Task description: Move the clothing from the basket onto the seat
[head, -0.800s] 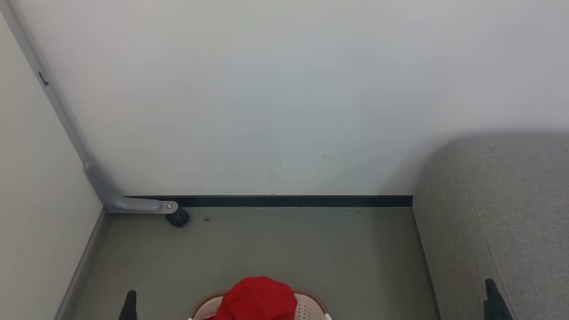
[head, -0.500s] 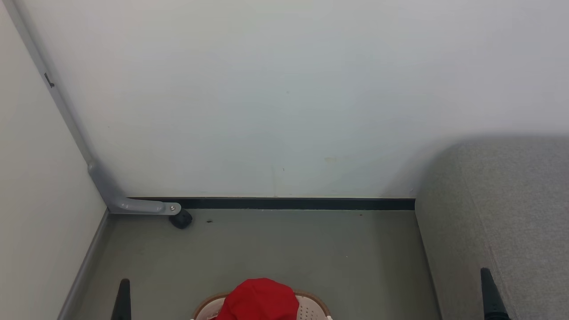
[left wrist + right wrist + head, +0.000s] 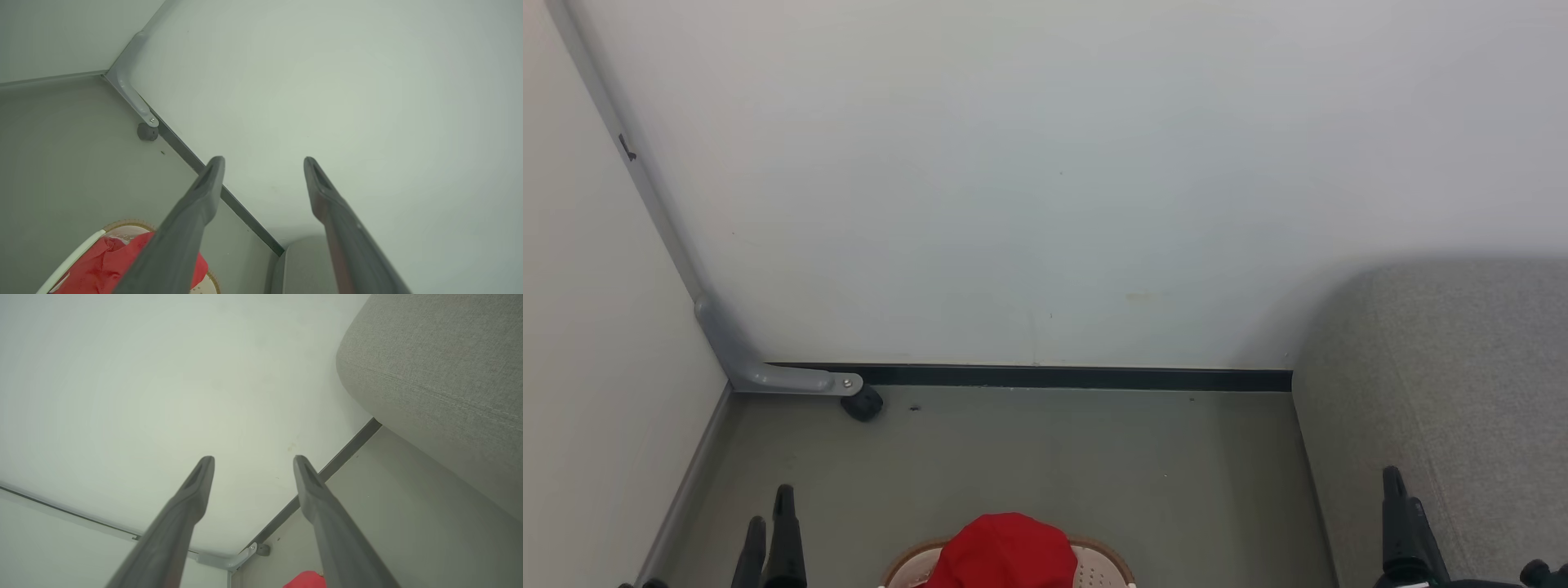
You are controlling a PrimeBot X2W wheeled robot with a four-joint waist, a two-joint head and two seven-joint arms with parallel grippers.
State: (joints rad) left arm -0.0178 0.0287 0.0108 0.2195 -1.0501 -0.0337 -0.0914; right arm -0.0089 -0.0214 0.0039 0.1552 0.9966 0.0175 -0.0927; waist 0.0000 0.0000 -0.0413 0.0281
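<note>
The left gripper [image 3: 264, 161] stood with its fingers spread wide and nothing between them, aimed at the wall [image 3: 367, 102] above the skirting. The right gripper [image 3: 253, 459] was just as wide and just as bare, pointing at the same wall with the seat [image 3: 441, 367] off to its side. In under a second both had come further up into the head view, the left now showing two fingers where one tip had shown, the right reaching higher beside the seat's edge. The room itself had slid a touch in that view, which I took for the head moving, not the things. Between the two arms, low down, the clothing [image 3: 1005, 549] sat heaped red in the basket [image 3: 1104, 562] on the floor [image 3: 1094, 457], untouched and apart from both grippers. What showed of the seat, to the right and near the basket, had nothing on it. To my eye the arms were only being readied: no garment had been taken yet, so the whole job lay ahead, and the next thing wanted was a drop toward the heap
</note>
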